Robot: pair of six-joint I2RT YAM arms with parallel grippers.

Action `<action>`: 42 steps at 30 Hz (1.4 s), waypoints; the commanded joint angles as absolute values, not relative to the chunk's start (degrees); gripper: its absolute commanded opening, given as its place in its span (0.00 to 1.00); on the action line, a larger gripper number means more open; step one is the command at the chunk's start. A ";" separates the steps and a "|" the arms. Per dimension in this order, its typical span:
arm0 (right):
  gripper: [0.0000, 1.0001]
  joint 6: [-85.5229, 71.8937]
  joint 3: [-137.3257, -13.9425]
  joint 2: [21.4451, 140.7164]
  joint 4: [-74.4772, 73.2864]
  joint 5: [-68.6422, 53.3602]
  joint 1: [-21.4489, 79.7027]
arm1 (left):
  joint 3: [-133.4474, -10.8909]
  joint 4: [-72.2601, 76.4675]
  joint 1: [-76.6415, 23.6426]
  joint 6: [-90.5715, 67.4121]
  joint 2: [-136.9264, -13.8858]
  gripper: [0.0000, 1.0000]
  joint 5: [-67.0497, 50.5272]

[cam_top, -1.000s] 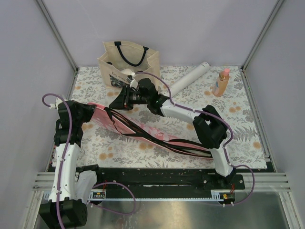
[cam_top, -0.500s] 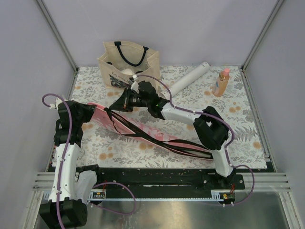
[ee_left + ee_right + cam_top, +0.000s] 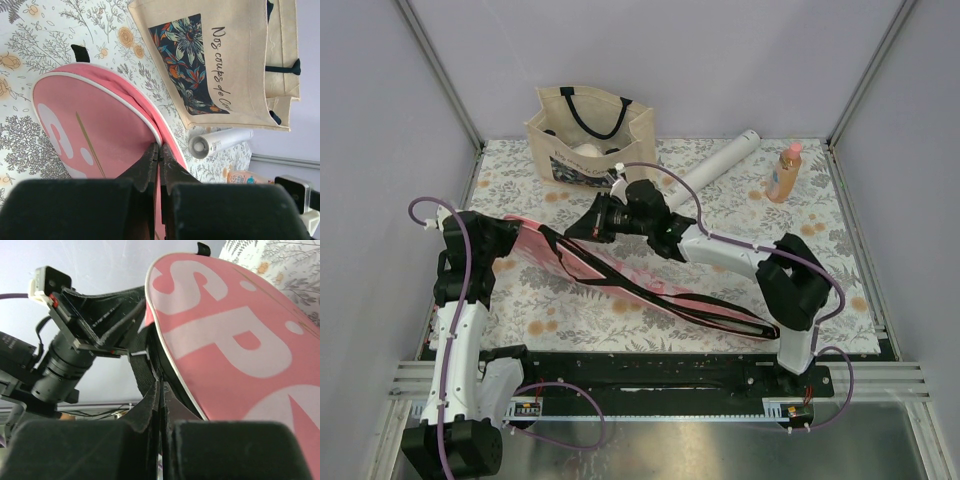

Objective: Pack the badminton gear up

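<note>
The pink SPORT-lettered case point(image 3: 535, 252) lies diagonally across the mat, its black strap trailing along it. My left gripper point(image 3: 510, 238) is shut on the white-piped rim at the case's wide end point(image 3: 90, 140), with the jaws meeting at the rim point(image 3: 159, 148). My right gripper point(image 3: 572, 230) is shut on the case's edge beside the black strap point(image 3: 142, 375), close to the left gripper; the case's lettered face point(image 3: 225, 340) fills the right wrist view. The long white tube point(image 3: 720, 165) lies at the back. No rackets or shuttlecocks show.
A beige tote with dark straps point(image 3: 590, 130) stands at the back left, also in the left wrist view point(image 3: 230, 60). An orange bottle with a pink cap point(image 3: 785, 172) stands at the back right. Frame posts and grey walls enclose the floral mat point(image 3: 820, 260).
My right arm has swung right and a little nearer, and its gripper has slid right along the case's edge. The left arm has not moved.
</note>
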State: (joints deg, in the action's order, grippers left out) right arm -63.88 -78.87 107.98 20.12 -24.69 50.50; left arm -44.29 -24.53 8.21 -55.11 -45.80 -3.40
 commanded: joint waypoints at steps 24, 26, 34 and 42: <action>0.00 -35.42 -58.46 75.07 -19.59 13.53 47.82 | -48.69 -37.26 8.35 -58.62 -46.05 0.00 20.21; 0.00 -35.16 -56.61 73.05 -21.53 15.37 46.68 | -49.57 -38.23 8.35 -58.36 -46.49 0.00 21.44; 0.00 -31.73 -54.40 67.76 -23.29 17.49 45.35 | -49.75 -37.88 8.61 -58.10 -46.23 0.00 21.45; 0.00 -27.69 -56.42 66.62 -28.47 25.83 43.16 | -51.06 -38.23 8.53 -55.72 -46.23 0.00 22.50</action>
